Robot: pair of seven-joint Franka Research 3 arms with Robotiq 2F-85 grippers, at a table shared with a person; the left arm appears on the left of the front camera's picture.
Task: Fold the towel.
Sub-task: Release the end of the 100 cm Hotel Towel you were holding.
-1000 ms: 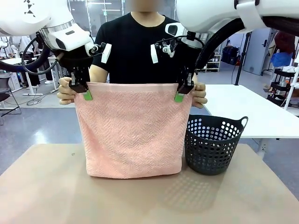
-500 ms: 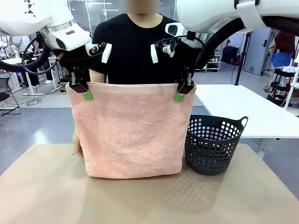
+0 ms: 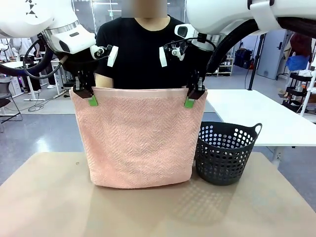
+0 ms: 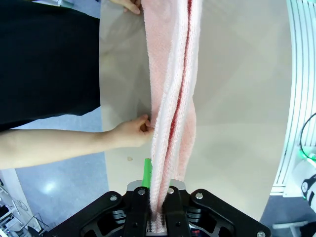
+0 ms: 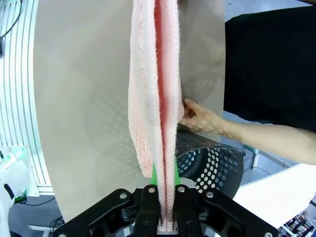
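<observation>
Pale salmon-pink terry cloth towel [image 3: 140, 138] with herringbone weave hangs upright as a flat sheet over the middle of the table, between robot and person. Held by its 2 top corners. Top edge level, stretched straight. Wrist views look down its length: it is doubled, 2 layers side by side with a narrow reddish gap between them. Lower edge sits at the tabletop; cannot tell whether it touches or hangs just clear.

Left gripper [image 3: 88, 98]: black fingers with green pads pinched tight on the towel's top corner at picture left, cloth sandwiched between the pads. Right gripper [image 3: 192, 98]: likewise clamped on the opposite top corner, both layers caught between its fingers.

Person in a black short-sleeved shirt [image 3: 140, 49] stands behind the towel at the far side. In the left wrist view, hand of the person [image 4: 132, 134] touches the towel's side edge partway down, fingertips on the cloth. In the right wrist view, other hand [image 5: 200, 117] touches the towel's edge on that side, also partway down.

Dark perforated round plastic basket [image 3: 224, 153] with 2 loop handles stands upright on the table just beside the towel's right edge. Through its open top its own holed wall shows.

Beige tabletop [image 3: 49, 197] carries towel shadow and basket.
</observation>
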